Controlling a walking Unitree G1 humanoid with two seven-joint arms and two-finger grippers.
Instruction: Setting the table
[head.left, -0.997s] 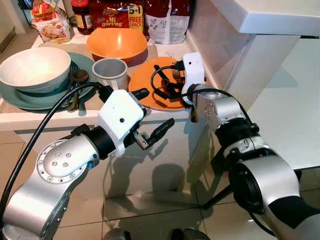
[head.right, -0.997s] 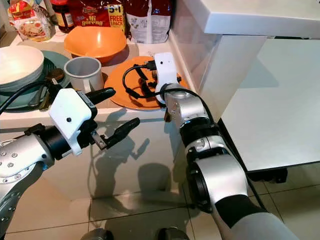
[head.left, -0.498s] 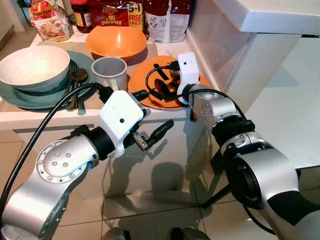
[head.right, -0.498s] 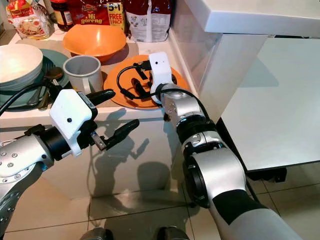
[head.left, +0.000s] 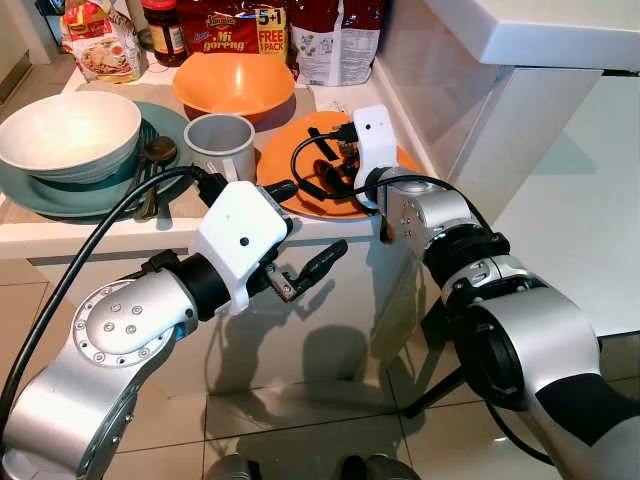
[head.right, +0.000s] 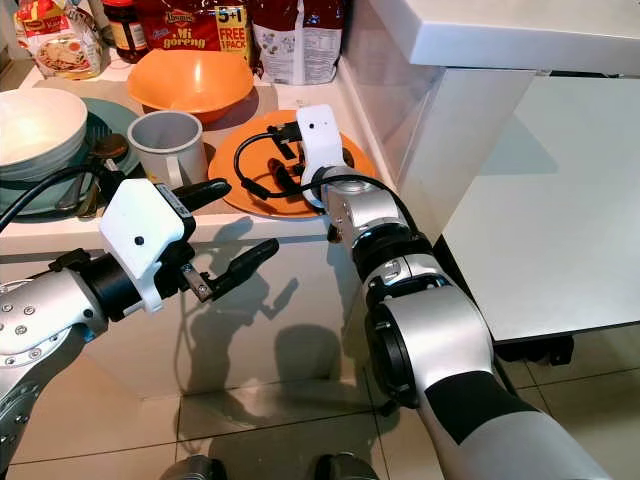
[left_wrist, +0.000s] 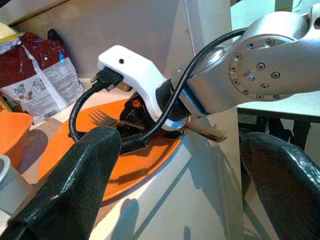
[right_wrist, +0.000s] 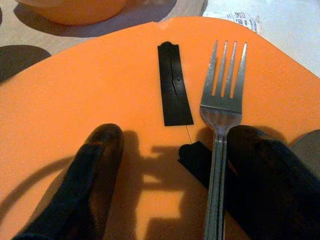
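Counter (head.left: 60, 232) | packet (head.left: 232, 28) "Mi goreng 5+1 FREE" | fork (right_wrist: 220, 130) on orange plate (right_wrist: 90, 90)

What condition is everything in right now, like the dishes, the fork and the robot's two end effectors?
Fork: lying on the orange plate, between the right end effector's fingers.
Right end effector: open, low over the plate.
Left end effector: open, empty, in front of the counter.
Mug: upright, looks empty.
Orange bowl: upright, empty.
White bowl: stacked on a teal plate.

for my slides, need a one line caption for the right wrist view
Right gripper open over the orange plate, a fork between its fingers.
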